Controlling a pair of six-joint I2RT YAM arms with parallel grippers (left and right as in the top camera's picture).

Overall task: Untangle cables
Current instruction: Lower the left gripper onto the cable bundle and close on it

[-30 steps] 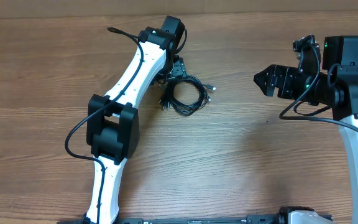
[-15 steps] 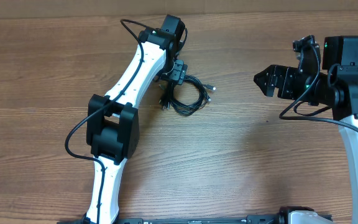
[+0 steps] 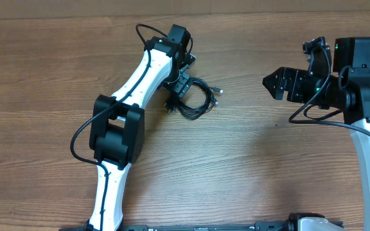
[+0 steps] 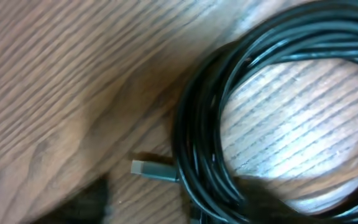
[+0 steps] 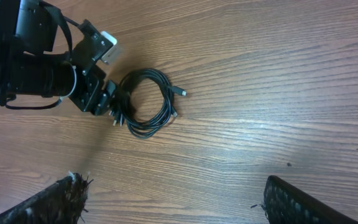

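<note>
The cables lie as one small black coil on the wooden table, with a silver-grey plug end sticking out at its right. My left gripper is down over the coil's left edge. In the left wrist view the coil fills the right half of the frame, with a silver plug beside it and a blurred dark finger at lower left; the jaws look apart, holding nothing. The right wrist view shows the coil and left gripper from afar. My right gripper is open and empty, well right of the coil.
The left arm stretches diagonally from the front edge to the coil, with its own thicker black cable looping behind the wrist. The right arm's body stands at the far right. The wooden table has nothing else on it.
My left wrist has turned and shifted slightly down over the coil's left edge, and its own cable loop has swung right. The coil and the right arm have not moved.
</note>
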